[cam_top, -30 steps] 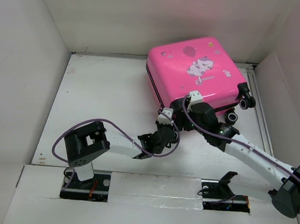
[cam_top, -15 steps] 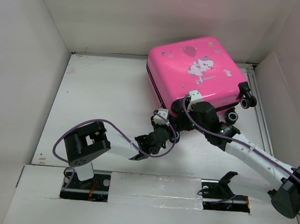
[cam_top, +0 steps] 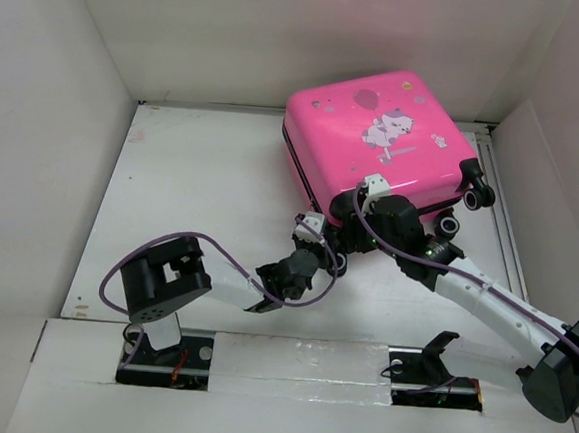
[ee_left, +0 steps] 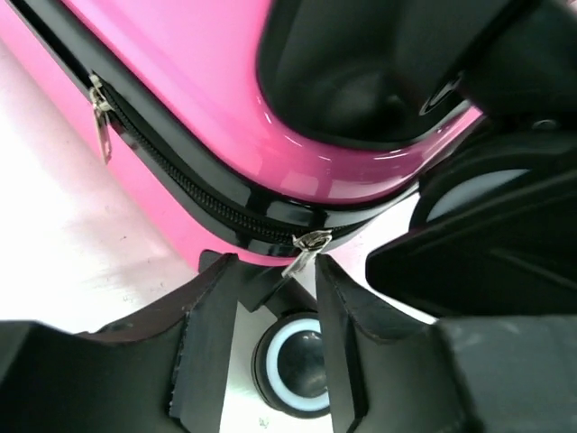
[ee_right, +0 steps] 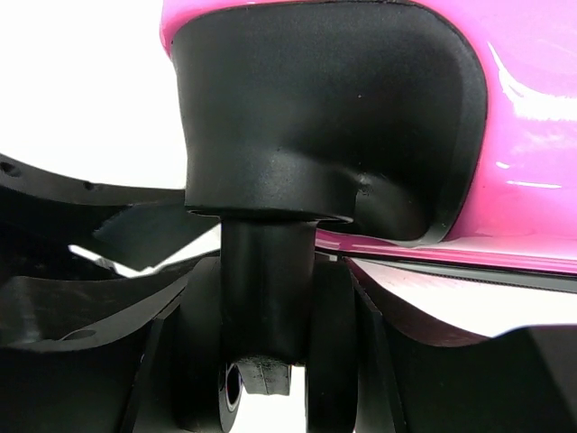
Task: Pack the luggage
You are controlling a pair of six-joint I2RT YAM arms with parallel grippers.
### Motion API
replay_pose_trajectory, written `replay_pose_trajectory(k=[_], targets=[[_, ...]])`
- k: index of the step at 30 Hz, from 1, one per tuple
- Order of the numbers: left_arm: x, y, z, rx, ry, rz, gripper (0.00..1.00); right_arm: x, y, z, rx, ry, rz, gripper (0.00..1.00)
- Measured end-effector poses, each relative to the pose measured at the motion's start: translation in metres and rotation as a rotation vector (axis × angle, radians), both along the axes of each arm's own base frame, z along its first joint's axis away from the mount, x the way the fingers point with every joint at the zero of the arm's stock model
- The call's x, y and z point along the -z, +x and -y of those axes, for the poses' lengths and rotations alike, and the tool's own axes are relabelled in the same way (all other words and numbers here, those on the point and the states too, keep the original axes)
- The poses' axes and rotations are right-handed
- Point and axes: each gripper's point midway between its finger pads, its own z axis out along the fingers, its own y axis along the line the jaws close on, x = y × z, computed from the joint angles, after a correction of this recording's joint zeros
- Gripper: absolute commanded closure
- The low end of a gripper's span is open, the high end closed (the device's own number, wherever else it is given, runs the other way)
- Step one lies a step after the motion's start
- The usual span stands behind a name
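Two grippers: I trust neither.
Left gripper [ee_left: 275, 271]: spread astride pull [ee_left: 303, 251]; might miss.
Right gripper [ee_right: 266, 311]: seemingly pinching wheel [ee_right: 329, 126]; luggage [cam_top: 376, 133] might skid.

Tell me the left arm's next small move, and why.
Probably ease forward a little and close on the zipper pull: it hangs ungripped at the mouth of the open left gripper, while the right gripper clamps the suitcase's wheel post.
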Motion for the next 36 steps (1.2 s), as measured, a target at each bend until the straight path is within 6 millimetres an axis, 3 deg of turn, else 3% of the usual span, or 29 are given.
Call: replay_pose_trajectory(k=[5, 13, 21, 26, 36], targets=[[-0.012, -0.007, -0.009, 0.023, -0.043, 0.014, 0.44, 0.000, -0.001, -0.003, -0.015, 0.012, -0.006, 0.92], [-0.005, -0.008, 0.004, 0.067, -0.007, 0.017, 0.44, -0.001, -0.002, -0.006, -0.031, 0.031, -0.008, 0.97], [0.003, -0.002, 0.006, 0.030, 0.006, 0.025, 0.61, -0.002, -0.003, -0.010, -0.040, 0.045, -0.002, 0.99], [0.002, 0.004, 0.004, -0.036, -0.008, 0.034, 1.00, -0.002, -0.003, -0.014, -0.042, 0.063, 0.004, 1.00], [-0.002, 0.004, -0.002, -0.083, -0.036, 0.033, 1.00, -0.003, -0.005, -0.016, -0.035, 0.095, 0.020, 1.00]])
